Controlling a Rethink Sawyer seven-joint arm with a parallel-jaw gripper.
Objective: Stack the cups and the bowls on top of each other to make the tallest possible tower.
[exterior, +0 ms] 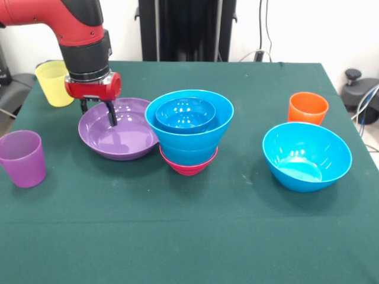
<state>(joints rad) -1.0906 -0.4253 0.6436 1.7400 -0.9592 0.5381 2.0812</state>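
A stack stands mid-table: a magenta bowl (pixel 188 167) at the base, a large blue bowl (pixel 195 139) on it and a smaller blue bowl (pixel 185 113) nested inside. A wide purple bowl (pixel 121 142) sits on the cloth just left of the stack. My gripper (pixel 98 111) hangs over that bowl's far left rim, open, with one finger (pixel 111 114) inside the bowl and the other outside the rim. A purple cup (pixel 23 158) stands at the left edge, a yellow cup (pixel 54 83) at the far left, an orange cup (pixel 308 108) at the right. No yellow-orange bowl shows.
Another blue bowl (pixel 307 155) sits alone at the right, in front of the orange cup. The green tablecloth (pixel 189 236) covers the table. The robot's black pedestal (pixel 186 29) stands at the far side.
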